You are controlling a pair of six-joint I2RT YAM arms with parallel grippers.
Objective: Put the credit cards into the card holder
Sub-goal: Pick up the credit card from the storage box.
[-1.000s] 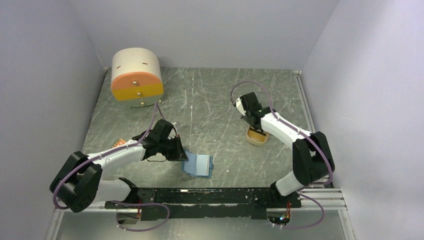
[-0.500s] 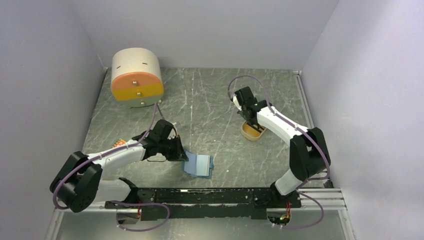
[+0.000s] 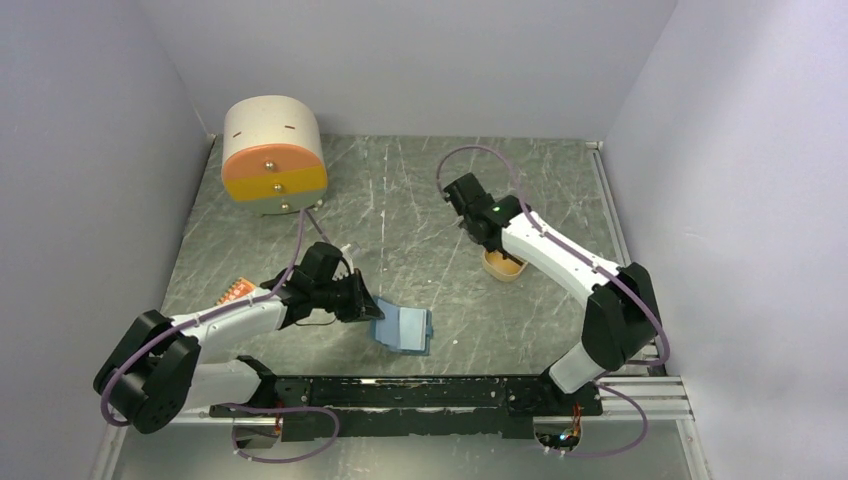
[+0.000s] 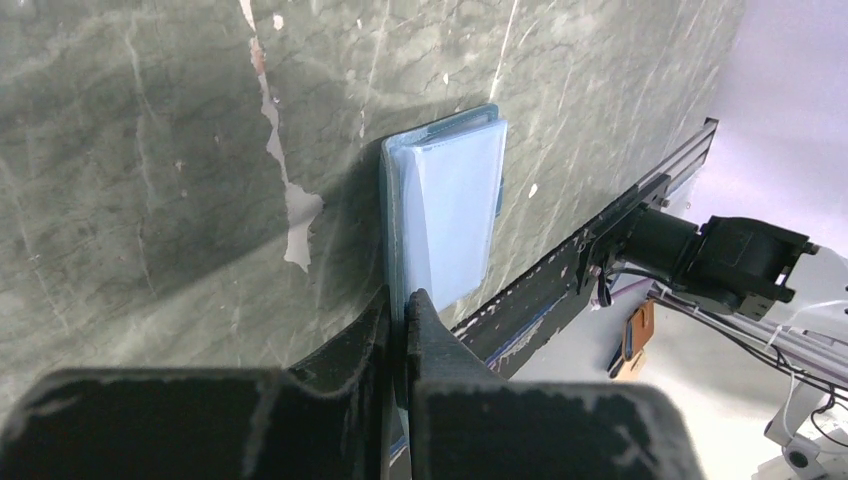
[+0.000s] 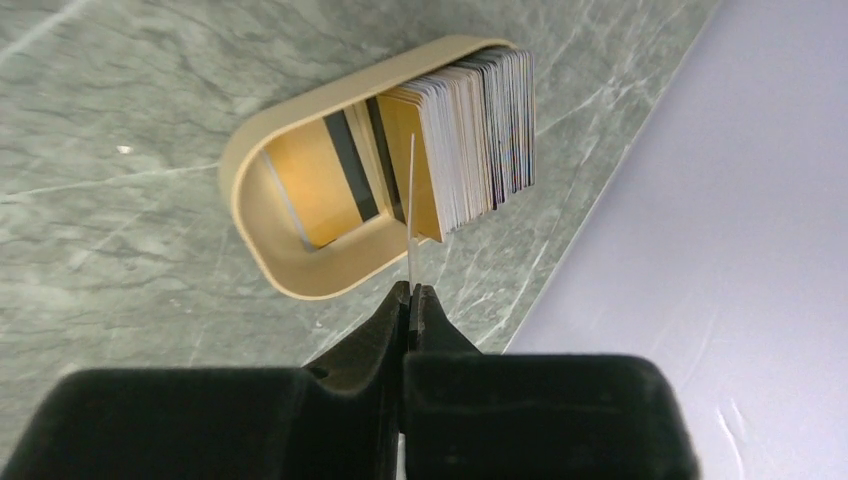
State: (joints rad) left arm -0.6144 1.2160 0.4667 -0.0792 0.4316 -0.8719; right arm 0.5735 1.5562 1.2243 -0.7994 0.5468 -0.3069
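At the front middle of the desk the left jaws pinch an edge of the blue card holder resting there, and the right jaws pinch one thin credit card edge-on beside the stack of cards in the tan tray.

No legible txt, nos., brands or signs in any view. The credit cards stand packed edge-on in the tan tray, so most of their faces are hidden, and the colour specks along their edges are too small to read. The card holder shows only plain blue, w/ no mark that reads.
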